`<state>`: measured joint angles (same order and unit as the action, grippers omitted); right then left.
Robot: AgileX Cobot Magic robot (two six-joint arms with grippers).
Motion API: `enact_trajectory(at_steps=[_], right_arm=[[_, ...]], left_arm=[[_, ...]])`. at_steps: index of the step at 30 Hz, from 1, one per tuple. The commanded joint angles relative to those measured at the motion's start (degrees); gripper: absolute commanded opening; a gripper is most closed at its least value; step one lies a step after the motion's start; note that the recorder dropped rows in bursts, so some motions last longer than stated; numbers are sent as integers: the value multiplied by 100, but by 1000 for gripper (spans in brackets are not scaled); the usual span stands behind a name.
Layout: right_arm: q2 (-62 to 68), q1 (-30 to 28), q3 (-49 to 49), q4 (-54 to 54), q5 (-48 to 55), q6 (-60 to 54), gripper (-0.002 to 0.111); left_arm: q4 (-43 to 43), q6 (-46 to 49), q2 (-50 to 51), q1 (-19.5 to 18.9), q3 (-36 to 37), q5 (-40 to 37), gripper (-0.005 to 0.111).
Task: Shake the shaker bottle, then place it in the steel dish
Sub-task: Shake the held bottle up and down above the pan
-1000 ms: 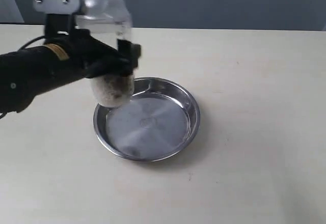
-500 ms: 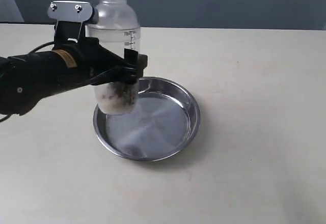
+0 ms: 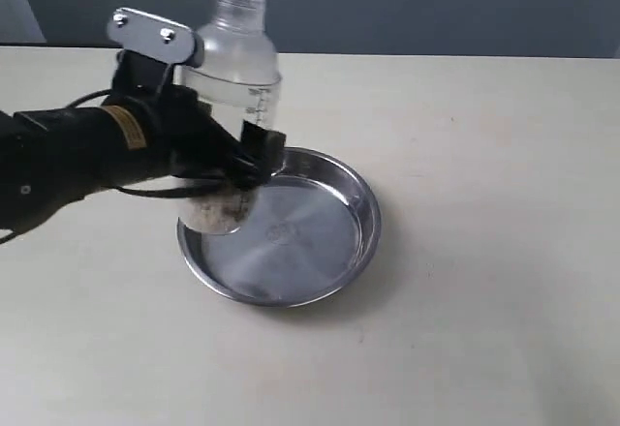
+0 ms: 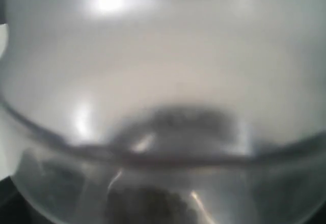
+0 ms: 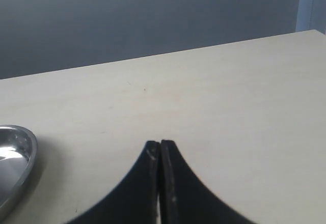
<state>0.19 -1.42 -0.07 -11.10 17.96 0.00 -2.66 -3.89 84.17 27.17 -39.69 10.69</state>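
Left gripper is clamped on the lower body of the shaker bottle, just above the brown granules. The bottle is tilted, its cap leaning toward the far edge of the tabletop. Its base is well above the steel dish rim nearest the left edge.

Right gripper has its jaws pressed together, empty, over bare table.

Risks, as judged:
- Releasing here would set the base on the sloped wall, so the tall bottle topples outward or tips the dish.
- The low grip on smooth plastic lets the bottle pivot.
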Motion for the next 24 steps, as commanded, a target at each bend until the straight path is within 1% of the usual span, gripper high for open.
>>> enact_trajectory(at_steps=[1, 2, 3, 4, 5, 6, 7, 9, 11, 14, 15, 17, 18, 19, 20, 21, 22, 23, 24], right_arm=[[-19, -27, 7, 3, -43, 0, -1], [-19, -27, 7, 3, -43, 0, -1], [-19, -27, 7, 3, -43, 0, -1], [-19, -27, 7, 3, -43, 0, -1], [-19, -27, 7, 3, -43, 0, -1], [-19, -27, 7, 3, -43, 0, -1], [-19, -27, 7, 3, -43, 0, -1], [-19, -27, 7, 3, -57, 0, -1], [-19, -27, 7, -13, -55, 0, -1], [-19, -27, 7, -13, -55, 0, -1], [-19, -27, 7, -13, -55, 0, -1], [-19, -27, 7, -13, -55, 0, -1], [-19, -27, 7, -13, -55, 0, -1], [-19, -27, 7, -13, -55, 0, -1], [-19, -27, 7, 4, -55, 0, -1], [-19, -27, 7, 4, -55, 0, -1], [-19, -27, 7, 4, -55, 0, -1], [-19, -27, 7, 4, -55, 0, -1], [-19, -27, 7, 4, -55, 0, -1]], left_arm=[[434, -129, -858, 146, -1162, 288, 0], [353, -170, -908, 146, -1305, 154, 0], [266, -172, -702, 158, -1158, -363, 0], [210, -172, -341, 158, -785, -620, 0], [131, -172, 0, 158, -477, -565, 0], [103, -172, 108, 158, -381, -372, 0], [103, -172, -34, 186, -444, -183, 0], [103, -172, -623, 212, -781, 243, 0], [127, -172, -826, 212, -831, 309, 0], [86, -207, -526, 225, -340, 217, 0], [79, -245, -298, 260, -47, 359, 0], [119, -326, -118, 269, 186, 848, 0], [146, -364, -330, 363, 127, 1366, 0], [159, -376, -504, 447, 7, 1494, 0], [405, -357, -865, 629, -196, 1588, 0], [531, -357, -892, 705, -195, 1549, 0], [607, -357, -633, 843, 58, 1196, 0], [594, -391, -349, 852, 266, 1096, 0], [497, -488, 128, 852, 552, 1356, 0]])
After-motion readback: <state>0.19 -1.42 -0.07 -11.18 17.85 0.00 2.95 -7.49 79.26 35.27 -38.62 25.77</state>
